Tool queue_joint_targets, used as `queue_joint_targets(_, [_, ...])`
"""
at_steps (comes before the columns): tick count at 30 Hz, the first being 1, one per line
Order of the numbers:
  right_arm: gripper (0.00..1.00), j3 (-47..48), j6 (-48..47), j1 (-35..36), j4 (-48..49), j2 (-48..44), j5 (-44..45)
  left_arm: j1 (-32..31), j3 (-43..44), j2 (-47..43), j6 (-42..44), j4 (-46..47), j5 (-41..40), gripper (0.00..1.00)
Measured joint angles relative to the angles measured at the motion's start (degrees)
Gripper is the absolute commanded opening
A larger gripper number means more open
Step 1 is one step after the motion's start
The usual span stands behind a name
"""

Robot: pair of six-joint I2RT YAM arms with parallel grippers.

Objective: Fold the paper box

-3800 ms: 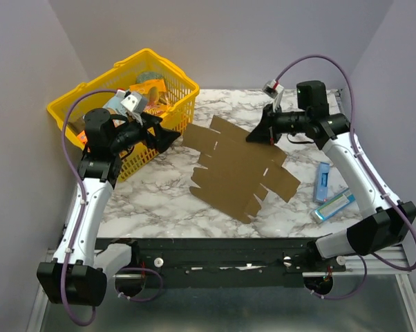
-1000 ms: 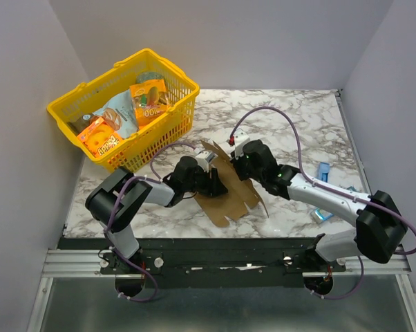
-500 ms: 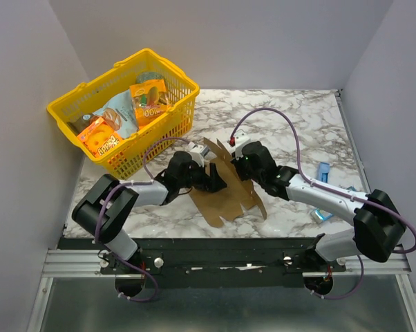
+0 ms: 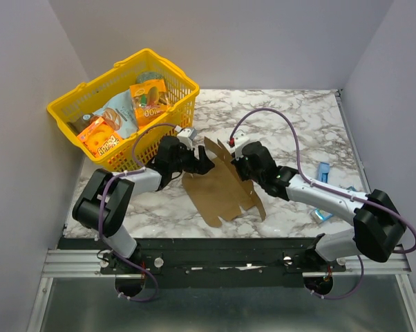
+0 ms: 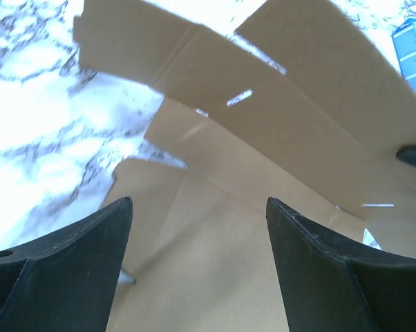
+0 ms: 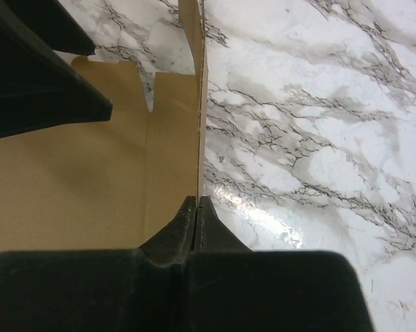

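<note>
The paper box (image 4: 218, 192) is a flat brown die-cut cardboard sheet, partly folded, with one panel raised on edge near the table's middle. My right gripper (image 4: 237, 166) is shut on that raised panel; in the right wrist view the closed fingertips (image 6: 196, 202) pinch the upright cardboard edge (image 6: 200, 104). My left gripper (image 4: 201, 164) is open and empty at the sheet's far left corner. In the left wrist view it (image 5: 198, 200) hovers over the flat cardboard (image 5: 263, 138) with both fingers spread wide. Its fingers (image 6: 42, 76) also show in the right wrist view.
A yellow basket (image 4: 168, 123) with printed snack packs stands at the back left, close behind my left arm. A small blue packet (image 4: 322, 171) lies to the right, also in the left wrist view (image 5: 412, 48). Another blue-white pack (image 4: 320, 215) lies near my right arm.
My left gripper has moved down over the sheet, away from the basket. The right gripper has kept its hold on the raised panel and moved down.
</note>
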Motion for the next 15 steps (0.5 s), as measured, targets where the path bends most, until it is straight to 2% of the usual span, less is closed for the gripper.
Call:
queue_joint_targets(4, [0.01,-0.39,-1.33,0.00,-0.09,-0.83,-0.02,-0.02,2.21,1.57,0.79,0.11,0.00,0.88])
queue_joint_targets(15, [0.01,-1.81,-4.55,0.07,-1.33,-10.12,-2.38,0.59,1.25,0.55,1.49,0.74,0.02,0.90])
